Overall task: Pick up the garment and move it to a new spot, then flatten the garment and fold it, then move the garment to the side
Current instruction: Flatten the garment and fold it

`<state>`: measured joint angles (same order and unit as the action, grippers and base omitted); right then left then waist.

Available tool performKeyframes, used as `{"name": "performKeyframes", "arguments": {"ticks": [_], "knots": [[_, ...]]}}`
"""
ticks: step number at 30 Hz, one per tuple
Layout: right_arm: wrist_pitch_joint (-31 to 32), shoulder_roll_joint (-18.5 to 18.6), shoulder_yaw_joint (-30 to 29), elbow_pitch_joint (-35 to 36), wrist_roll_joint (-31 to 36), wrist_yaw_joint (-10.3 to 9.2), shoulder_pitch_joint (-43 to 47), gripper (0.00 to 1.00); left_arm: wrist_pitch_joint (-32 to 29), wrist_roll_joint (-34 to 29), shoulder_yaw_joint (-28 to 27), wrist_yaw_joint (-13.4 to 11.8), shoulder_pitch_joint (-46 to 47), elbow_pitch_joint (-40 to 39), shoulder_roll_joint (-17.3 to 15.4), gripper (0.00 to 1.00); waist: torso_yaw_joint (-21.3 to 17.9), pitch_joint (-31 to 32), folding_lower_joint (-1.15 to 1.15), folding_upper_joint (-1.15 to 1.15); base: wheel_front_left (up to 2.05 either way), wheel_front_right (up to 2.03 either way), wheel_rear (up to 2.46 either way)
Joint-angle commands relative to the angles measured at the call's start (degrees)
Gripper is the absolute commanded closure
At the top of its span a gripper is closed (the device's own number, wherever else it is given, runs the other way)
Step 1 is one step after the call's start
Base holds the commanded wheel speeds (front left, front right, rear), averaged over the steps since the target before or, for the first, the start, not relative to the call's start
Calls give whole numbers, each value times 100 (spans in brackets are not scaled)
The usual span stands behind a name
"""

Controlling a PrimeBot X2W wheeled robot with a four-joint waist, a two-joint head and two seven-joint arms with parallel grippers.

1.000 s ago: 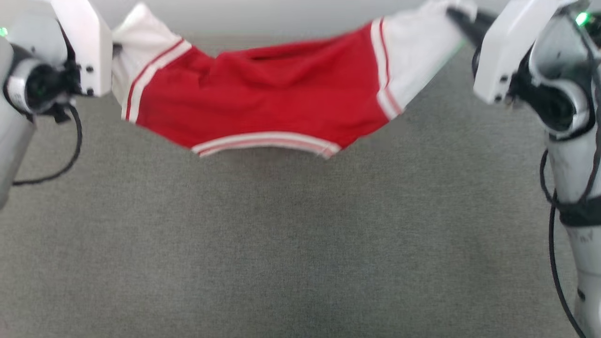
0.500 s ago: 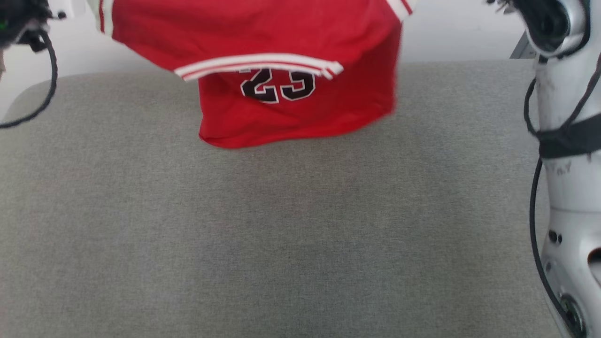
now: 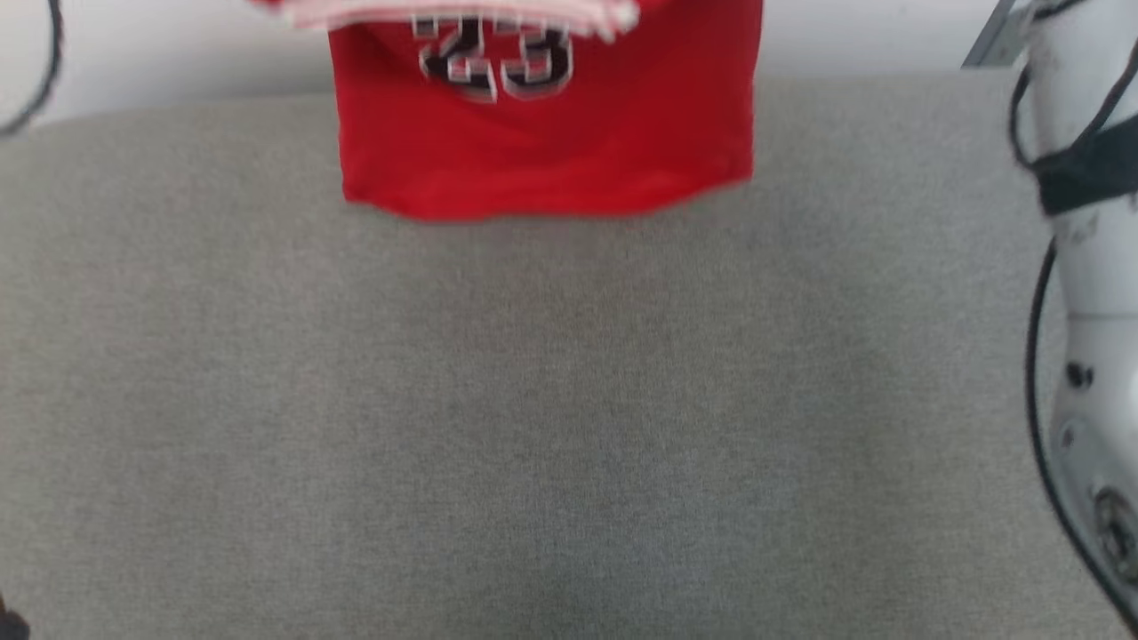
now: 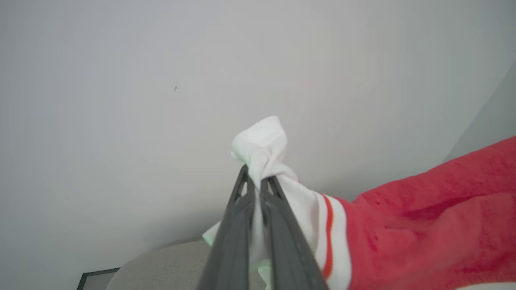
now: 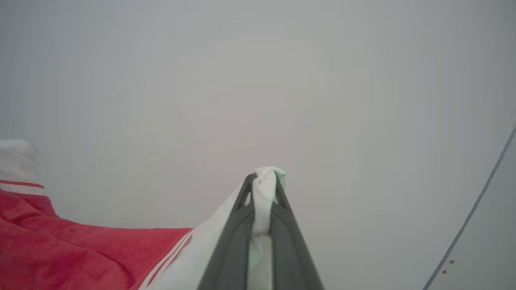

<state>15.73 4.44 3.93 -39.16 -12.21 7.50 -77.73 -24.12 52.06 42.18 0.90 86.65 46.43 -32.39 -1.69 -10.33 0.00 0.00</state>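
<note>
The shirt [image 3: 544, 142] is hung lengthwise between left gripper [image 4: 254, 185] and right gripper [image 5: 261, 189], each clamped on a sleeve [image 4: 262, 139].

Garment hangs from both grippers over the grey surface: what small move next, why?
Probably lower both arms together until the hem meets the grey surface. The left gripper and right gripper each pinch a white sleeve, and the garment hangs with its hem seemingly off the surface, ready to lay flat.

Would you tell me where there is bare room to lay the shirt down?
The grey surface is bare from the hem of the hanging garment to the near edge, left edge to right arm. Crowded: far middle under the garment.
</note>
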Motion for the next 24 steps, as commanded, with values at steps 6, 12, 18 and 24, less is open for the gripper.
{"name": "performKeyframes", "arguments": {"ticks": [6, 12, 18, 24], "knots": [[-1067, 76, -3, -501, 432, -1, -702, 100, 752, -307, -76, 34, 697, 292, 148, 100, 6, -882, 0, 0, 0, 0, 0], [-2384, 64, -180, -948, 1184, -1, -1356, 100, 1761, -543, -178, 57, 1329, 620, 288, 100, 21, -1537, 0, 0, 0, 0, 0], [-3025, 57, -422, -1336, 2106, -1, -1725, 100, 2691, -731, -206, 176, 1752, 950, 451, 100, 123, -1967, 0, 0, 0, 0, 0], [-3089, -20, -504, -1937, 2453, -1, -1452, 100, 2962, -829, 10, 357, 1439, 1525, 623, 100, 230, -2055, 0, 0, 0, 0, 0]]}}
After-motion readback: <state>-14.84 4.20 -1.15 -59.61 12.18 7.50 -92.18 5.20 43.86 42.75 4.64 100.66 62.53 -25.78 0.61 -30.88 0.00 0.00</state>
